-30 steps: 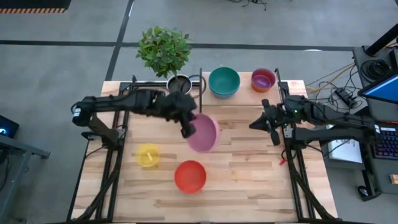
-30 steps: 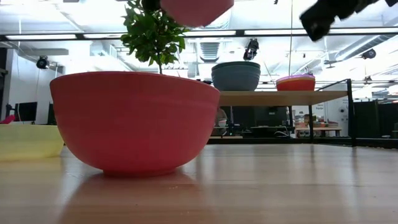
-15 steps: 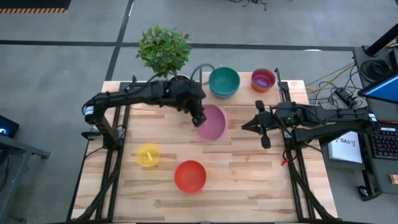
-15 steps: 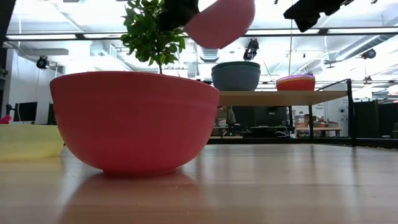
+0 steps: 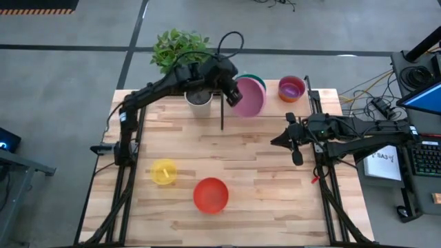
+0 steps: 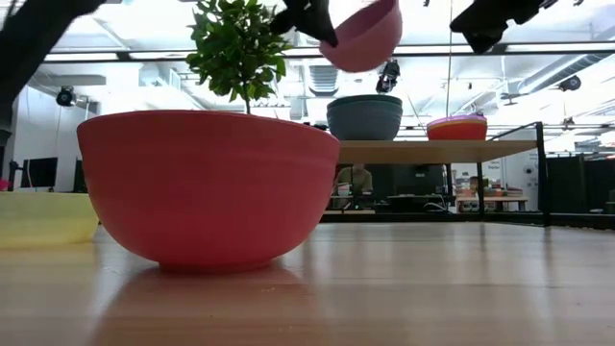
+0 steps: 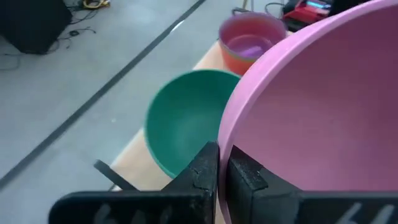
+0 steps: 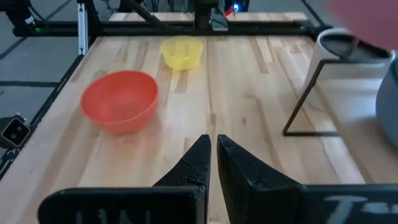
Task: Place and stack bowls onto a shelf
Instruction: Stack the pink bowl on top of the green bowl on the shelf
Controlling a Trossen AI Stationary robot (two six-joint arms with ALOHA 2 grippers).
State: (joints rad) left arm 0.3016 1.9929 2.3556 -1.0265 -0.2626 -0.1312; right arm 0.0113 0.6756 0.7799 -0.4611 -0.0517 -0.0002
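Left gripper point(image 5: 232, 91) pinches the pink bowl point(image 5: 249, 96) by its rim, apparently just above the teal bowl point(image 7: 186, 127) on the shelf point(image 6: 437, 149). Right gripper point(image 5: 295, 143), fingers closed, hovers over the table point(image 5: 275, 193).

Pink bowl point(image 5: 249, 96) tilted in the air above teal bowl point(image 7: 184, 121) on shelf point(image 6: 432, 150), purple-in-orange stack point(image 5: 291, 89) beside, red bowl point(image 5: 210, 195) and yellow bowl point(image 5: 164, 171) on tabletop
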